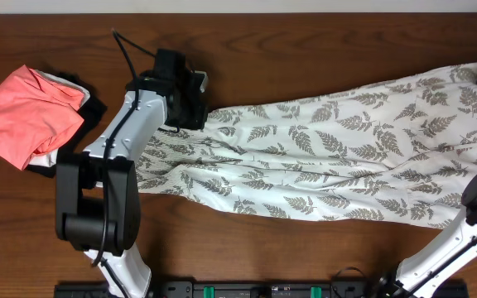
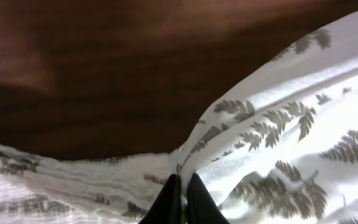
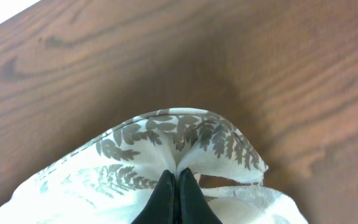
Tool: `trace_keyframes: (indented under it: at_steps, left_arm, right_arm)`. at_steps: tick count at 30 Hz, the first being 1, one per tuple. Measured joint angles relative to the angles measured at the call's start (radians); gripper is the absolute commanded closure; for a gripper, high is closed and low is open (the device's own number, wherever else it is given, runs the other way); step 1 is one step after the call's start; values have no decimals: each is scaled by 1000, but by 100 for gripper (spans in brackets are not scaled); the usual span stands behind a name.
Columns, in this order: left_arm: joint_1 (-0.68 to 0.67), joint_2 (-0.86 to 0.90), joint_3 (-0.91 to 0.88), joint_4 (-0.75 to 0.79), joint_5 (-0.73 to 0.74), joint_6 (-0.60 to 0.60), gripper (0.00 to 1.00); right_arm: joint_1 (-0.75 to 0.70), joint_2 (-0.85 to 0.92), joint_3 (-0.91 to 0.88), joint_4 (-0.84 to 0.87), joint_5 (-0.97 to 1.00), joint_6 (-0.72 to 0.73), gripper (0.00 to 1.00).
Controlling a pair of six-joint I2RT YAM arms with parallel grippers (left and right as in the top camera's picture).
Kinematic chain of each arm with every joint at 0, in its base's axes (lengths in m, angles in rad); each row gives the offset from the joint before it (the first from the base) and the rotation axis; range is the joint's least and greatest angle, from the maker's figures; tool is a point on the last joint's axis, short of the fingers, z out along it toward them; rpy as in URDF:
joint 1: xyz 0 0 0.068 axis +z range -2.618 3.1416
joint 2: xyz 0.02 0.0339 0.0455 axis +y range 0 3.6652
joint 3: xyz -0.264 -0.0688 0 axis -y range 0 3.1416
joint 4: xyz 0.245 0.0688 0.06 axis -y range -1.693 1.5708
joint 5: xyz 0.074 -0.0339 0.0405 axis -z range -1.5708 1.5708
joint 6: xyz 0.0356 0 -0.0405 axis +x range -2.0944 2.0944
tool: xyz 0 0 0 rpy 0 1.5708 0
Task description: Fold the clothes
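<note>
On the table, seen from overhead, the dress lies spread lengthwise, running from left of centre to the right edge and widening toward the right. The left gripper sits on the upper corner of its narrow end. Further left, apart from the dress, a pink garment lies bunched on a black garment. The right arm stands at the lower right, by the wide end; its gripper cannot be made out from up here.

From the left wrist, the two fingers are pressed together with a ridge of the dress pinched between their tips. The cloth rises in folds and fans away to the right, and bare wood shows above it.

From the right wrist, the right gripper has its fingers clamped together on a fold at the edge of the dress. The cloth arches up past the tips, with bare wood beyond it.
</note>
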Motion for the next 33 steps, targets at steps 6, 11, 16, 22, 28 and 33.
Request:
trace_keyframes:
  at_steps: [6, 11, 16, 22, 28, 33]
  left_arm:
    - [0, -84, 0, -76, 0, -14, 94]
    - [0, -163, 0, -103, 0, -22, 94]
    - [0, -178, 0, -153, 0, -32, 94]
    - [0, -178, 0, -197, -48, -37, 94]
    - [0, -178, 0, -260, -124, -40, 94]
    - [0, -178, 0, -267, -139, -45, 94]
  right_arm:
    - [-8, -1, -1, -192, 1, 1, 99]
    - [-27, -3, -2, -328, 1, 2, 99]
    - [-57, -5, -2, -457, 1, 2, 99]
    - [-101, -12, -2, -511, -8, 2, 99]
    - [-143, -31, -2, -527, -27, 2, 99]
    - [-168, -35, -2, -539, -30, 2, 99]
